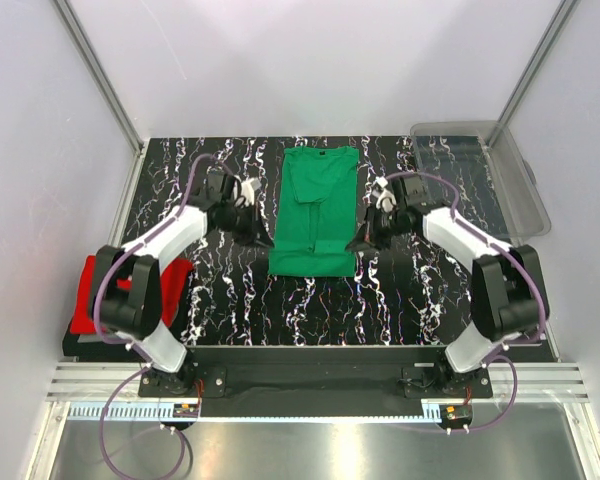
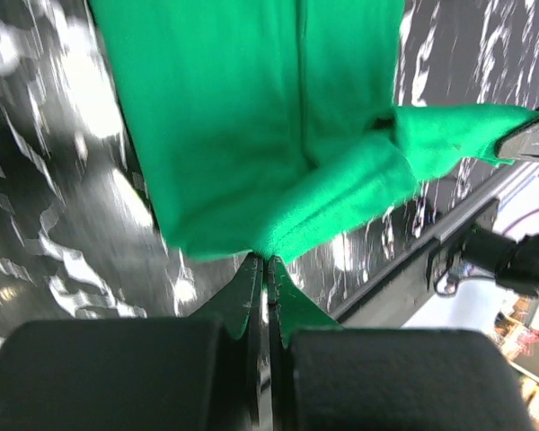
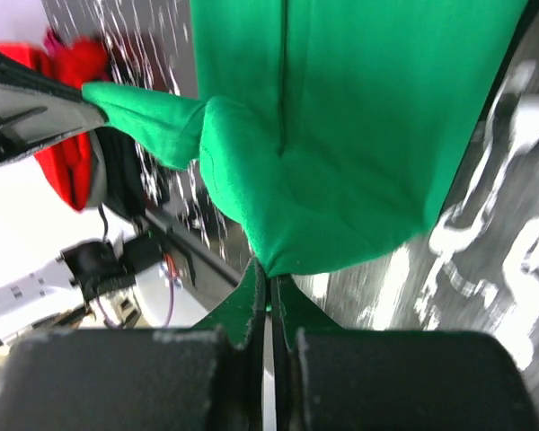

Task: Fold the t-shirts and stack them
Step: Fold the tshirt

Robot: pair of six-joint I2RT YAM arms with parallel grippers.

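The bright green t-shirt [image 1: 318, 210] lies in the middle of the table, folded lengthwise into a long strip with its collar at the far end. My left gripper [image 1: 263, 232] is shut on the shirt's left edge near the hem, seen close in the left wrist view [image 2: 268, 260]. My right gripper [image 1: 364, 240] is shut on the right edge, seen close in the right wrist view [image 3: 271, 274]. The green cloth [image 2: 251, 117] bunches up between the two pinches. The red t-shirt [image 1: 95, 300] lies folded at the table's left edge, partly under my left arm. I cannot make out the grey t-shirt.
A clear plastic bin [image 1: 485, 170] sits at the far right corner. The black marbled tabletop [image 1: 310, 305] is walled by white panels on three sides. Dark folded cloth [image 1: 75, 343] lies under the red shirt. The red shirt also shows in the right wrist view [image 3: 67, 117].
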